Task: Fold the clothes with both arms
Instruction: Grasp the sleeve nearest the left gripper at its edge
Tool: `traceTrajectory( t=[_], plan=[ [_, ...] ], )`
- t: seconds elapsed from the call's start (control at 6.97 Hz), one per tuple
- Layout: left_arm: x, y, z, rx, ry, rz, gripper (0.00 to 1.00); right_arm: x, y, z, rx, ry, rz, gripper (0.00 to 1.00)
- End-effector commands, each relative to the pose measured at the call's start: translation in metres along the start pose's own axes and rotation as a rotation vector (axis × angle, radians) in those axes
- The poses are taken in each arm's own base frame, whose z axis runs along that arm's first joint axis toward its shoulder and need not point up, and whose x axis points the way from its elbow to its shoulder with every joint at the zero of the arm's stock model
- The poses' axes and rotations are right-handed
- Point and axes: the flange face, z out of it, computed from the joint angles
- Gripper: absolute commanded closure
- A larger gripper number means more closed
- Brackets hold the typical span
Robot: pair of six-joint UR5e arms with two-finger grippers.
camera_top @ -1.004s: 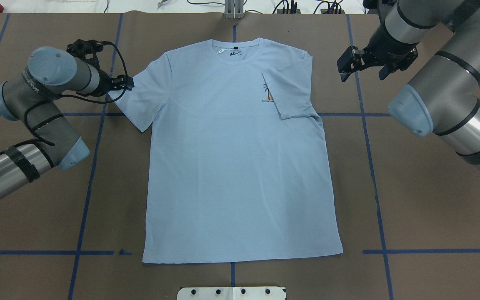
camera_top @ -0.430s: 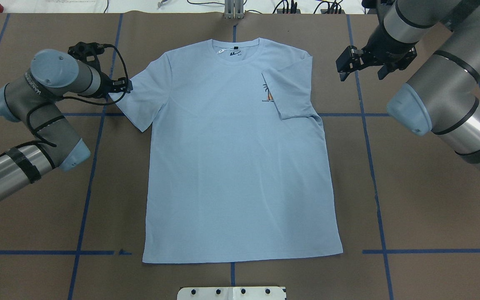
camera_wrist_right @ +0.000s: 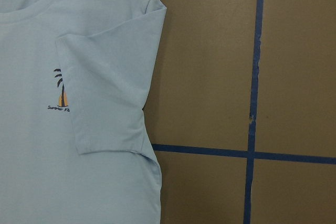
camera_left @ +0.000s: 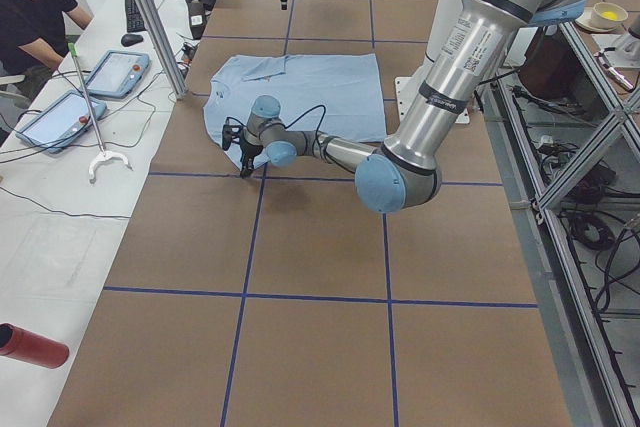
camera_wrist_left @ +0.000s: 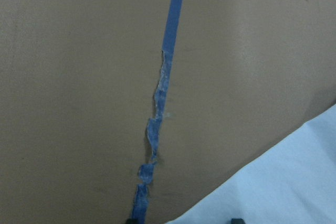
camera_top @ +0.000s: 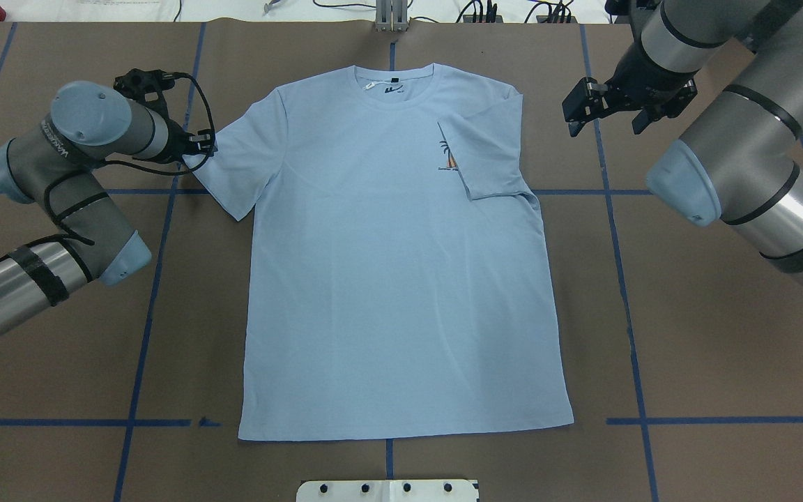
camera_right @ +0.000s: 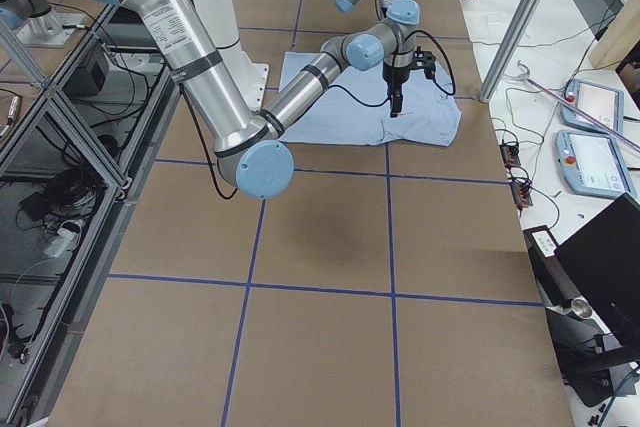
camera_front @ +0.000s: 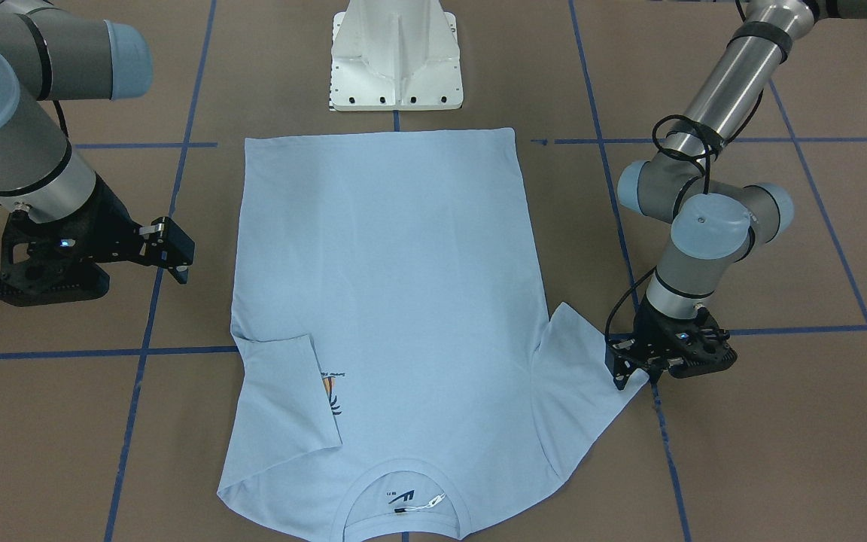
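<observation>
The pale light-blue T-shirt lies flat on the brown table, front up, collar at the far edge. Its sleeve near my right arm is folded inward and partly covers the palm-tree print. The other sleeve is spread out. My left gripper is low at that sleeve's tip. It is partly open, and the left wrist view shows the sleeve's edge between the fingertips. My right gripper is open and empty beside the shirt's shoulder, clear of the cloth.
Blue tape lines cross the table in a grid. The white pedestal base stands just beyond the shirt's hem. A person, tablets and a metal post are past the far edge.
My left gripper has partly closed at the spread sleeve's tip. My right gripper has not moved. The shirt has not moved.
</observation>
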Motion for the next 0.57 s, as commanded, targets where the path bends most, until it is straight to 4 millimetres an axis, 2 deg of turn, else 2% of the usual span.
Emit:
traceTrajectory(
  t=[0.0,0.14,0.43],
  plan=[
    [0.01,-0.002,-0.012,0.004,0.02,0.004,0.9,0.001,-0.001,0.003,-0.004,0.003,0.003,0.0],
    [0.013,-0.003,-0.014,0.003,0.025,0.005,0.99,0.003,-0.002,0.005,-0.008,0.007,0.005,0.0],
    [0.025,-0.005,-0.021,0.009,0.042,0.007,1.0,0.006,-0.003,0.01,-0.015,0.014,0.009,0.0]
  ],
)
